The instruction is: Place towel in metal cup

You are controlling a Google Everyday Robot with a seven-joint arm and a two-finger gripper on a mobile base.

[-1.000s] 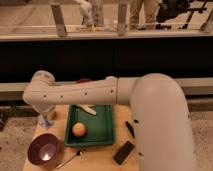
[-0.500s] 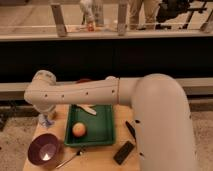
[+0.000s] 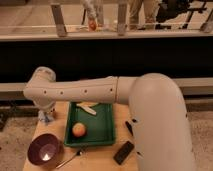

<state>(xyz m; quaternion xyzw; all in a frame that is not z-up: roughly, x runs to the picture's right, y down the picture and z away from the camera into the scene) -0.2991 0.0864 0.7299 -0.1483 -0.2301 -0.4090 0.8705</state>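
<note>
My white arm reaches from the right across the table to its left end. The gripper (image 3: 45, 117) hangs below the wrist (image 3: 41, 86), just left of the green tray (image 3: 109, 134), well above the wooden table (image 3: 60, 114). A greyish shape shows at the gripper, and I cannot tell whether it belongs to the gripper or is the metal cup. I see no towel; it is hidden or out of view.
The green tray holds an orange fruit (image 3: 78, 129) and a pale long object (image 3: 87, 108). A purple bowl (image 3: 45, 150) stands at the front left with a spoon (image 3: 70, 159) beside it. Two black objects (image 3: 124, 152) (image 3: 129, 127) lie right of the tray. A dark wall rises behind the table.
</note>
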